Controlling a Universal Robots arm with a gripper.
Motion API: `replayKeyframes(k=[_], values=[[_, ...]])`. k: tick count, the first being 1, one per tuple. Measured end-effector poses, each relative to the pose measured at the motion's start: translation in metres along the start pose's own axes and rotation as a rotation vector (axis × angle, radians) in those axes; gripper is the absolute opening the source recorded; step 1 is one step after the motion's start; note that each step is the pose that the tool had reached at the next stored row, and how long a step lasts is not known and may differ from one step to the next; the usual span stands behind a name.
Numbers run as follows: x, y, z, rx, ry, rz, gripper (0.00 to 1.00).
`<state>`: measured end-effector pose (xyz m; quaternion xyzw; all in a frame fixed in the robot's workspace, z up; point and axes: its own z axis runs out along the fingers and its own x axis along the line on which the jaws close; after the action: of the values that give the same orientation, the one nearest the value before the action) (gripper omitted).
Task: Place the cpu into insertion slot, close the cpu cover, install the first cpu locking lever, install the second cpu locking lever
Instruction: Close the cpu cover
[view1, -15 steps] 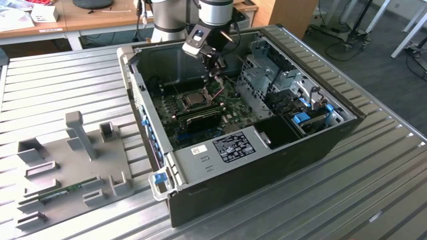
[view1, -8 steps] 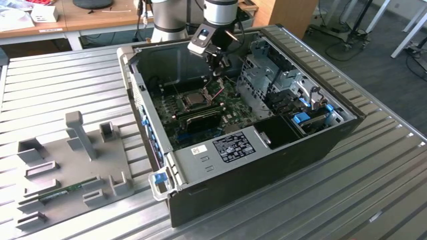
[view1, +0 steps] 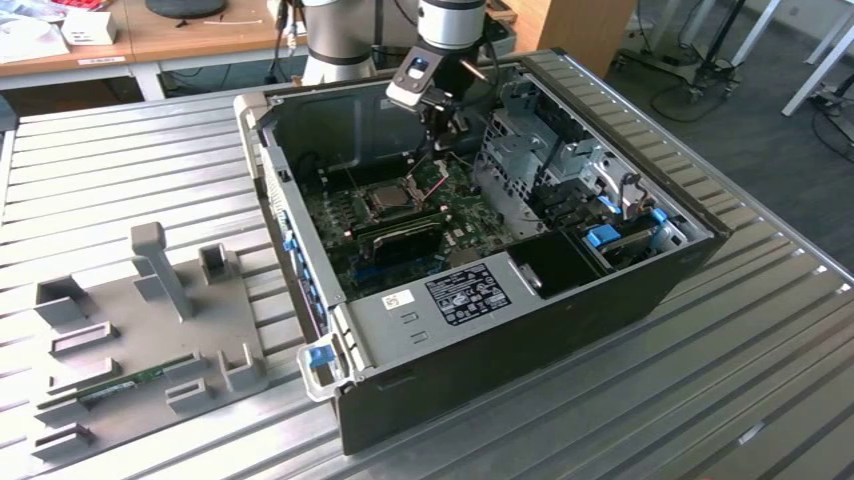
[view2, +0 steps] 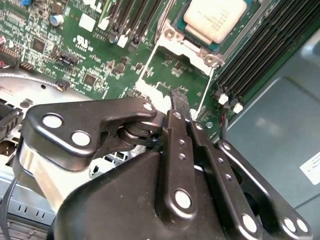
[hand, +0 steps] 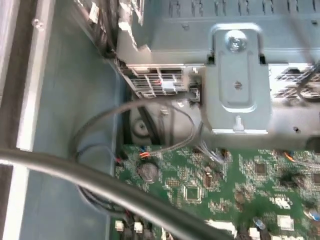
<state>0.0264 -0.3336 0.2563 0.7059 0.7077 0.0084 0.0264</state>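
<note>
The cpu (view2: 219, 18) lies seated in the insertion slot (view2: 189, 44) — well beyond the gripper (view2: 179, 101), whose fingers (view2: 176, 142) are pressed narrow together at the free edge of the raised cpu cover (view2: 148, 66).

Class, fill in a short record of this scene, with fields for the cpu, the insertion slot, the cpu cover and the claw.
cpu: seated in the insertion slot, metal top facing up
insertion slot: on the green board inside the open computer case
cpu cover: swung open beside the slot, not over the cpu
claw: shut, tips at the open cover's frame
</note>
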Motion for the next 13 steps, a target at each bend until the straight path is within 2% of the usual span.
replayKeyframes(k=[13], values=[[0.0000,0.0199,0.0010,0.0000,0.0000,0.000,0.10]])
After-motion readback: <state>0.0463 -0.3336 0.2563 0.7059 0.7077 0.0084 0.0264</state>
